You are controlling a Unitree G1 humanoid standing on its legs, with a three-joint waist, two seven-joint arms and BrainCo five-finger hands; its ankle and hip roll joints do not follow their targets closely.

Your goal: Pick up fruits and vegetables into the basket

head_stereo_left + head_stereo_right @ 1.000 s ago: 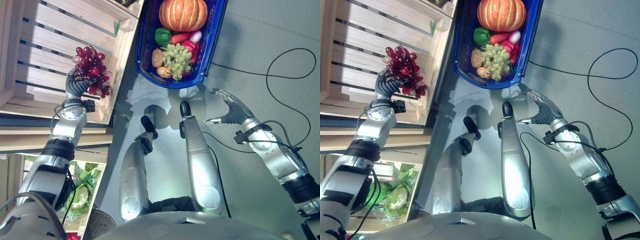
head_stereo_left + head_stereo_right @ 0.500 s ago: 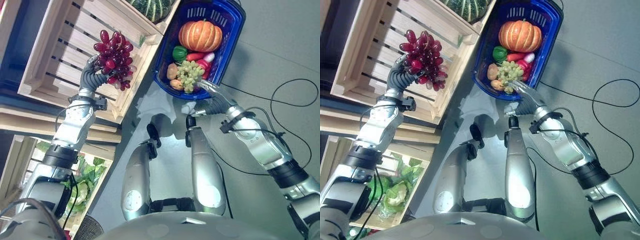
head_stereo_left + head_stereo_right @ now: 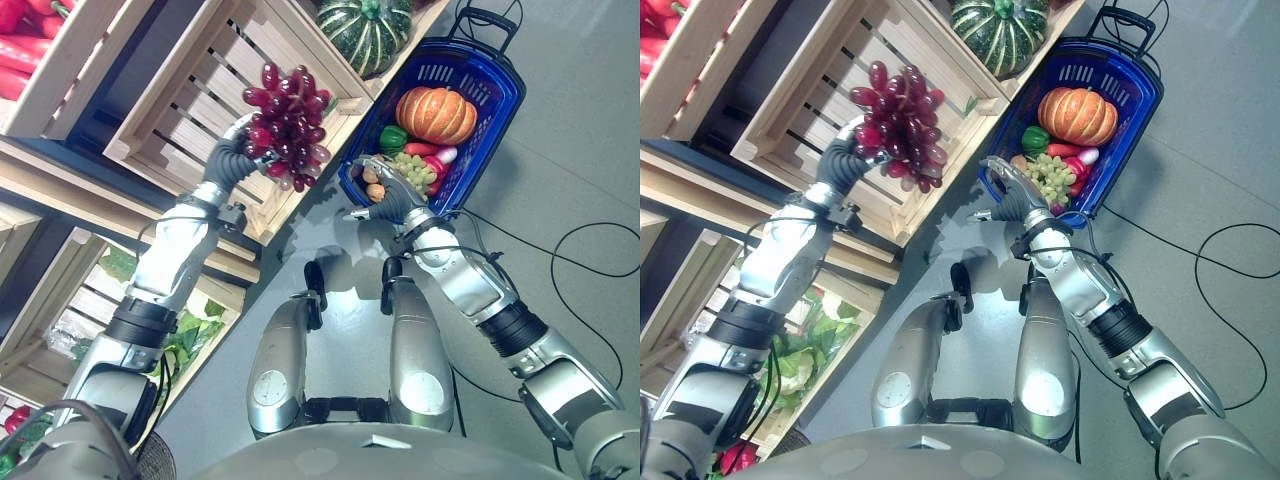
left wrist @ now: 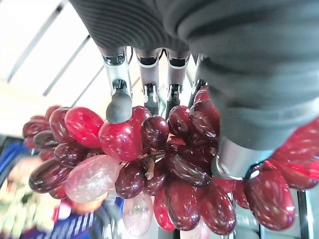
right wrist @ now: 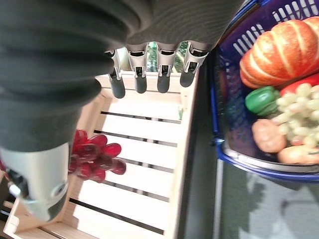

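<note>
Red grapes: one bunch of red grapes (image 3: 287, 125) was held up in the air over the slatted wooden crate (image 3: 190, 110), not yet in the basket.
L hand: left hand (image 3: 232, 157) had fingers (image 4: 118, 106) and thumb curled round the bunch from below; wrist view showed dark tips pressed into the berries, cluster hanging past them.
Key relation: blue basket (image 3: 497, 110) lay to the robot's right of the bunch and on the floor, beyond the crate's corner post; so the carry looked to be rightward and down. Bunch's long axis ran roughly along that same line, stem end in view outside the fingers.
R hand: right hand (image 3: 1007, 191) sat just beside the basket's near rim, fingers straight and spread, holding nothing. It was nearer the basket; L hand had the fruit.
Basket contents: one orange pumpkin (image 3: 435, 115), one green pepper (image 3: 393, 138), one bunch of green grapes (image 3: 412, 170), two small brownish potato-like items (image 5: 268, 135); red pieces beside the pepper, count unclear.
Other: one green striped squash (image 3: 371, 29) in the next crate; red peppers (image 3: 25, 35) upper L, partly cut off, no count.
</note>
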